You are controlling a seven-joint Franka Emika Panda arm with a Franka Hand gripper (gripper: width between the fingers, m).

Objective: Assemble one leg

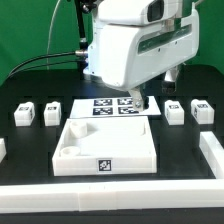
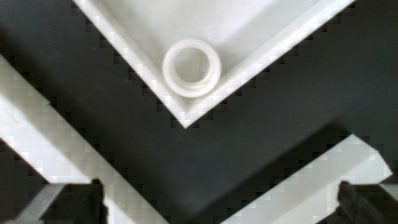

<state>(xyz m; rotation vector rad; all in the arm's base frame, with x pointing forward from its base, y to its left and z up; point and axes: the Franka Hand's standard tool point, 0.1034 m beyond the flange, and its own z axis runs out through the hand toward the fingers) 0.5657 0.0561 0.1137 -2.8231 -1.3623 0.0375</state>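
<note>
Four small white legs with marker tags lie on the black table: two at the exterior view's left and two at its right. The flat white tabletop lies in the middle. My gripper hangs above the table just off the tabletop's near right corner, apart from every leg. In the wrist view the tabletop's corner with its round socket lies ahead of the gripper. The dark fingertips stand wide apart with nothing between them. No leg shows in the wrist view.
The marker board lies just behind the tabletop, partly under the arm. White border walls run along the front and the right side. Cables hang behind the arm at the back.
</note>
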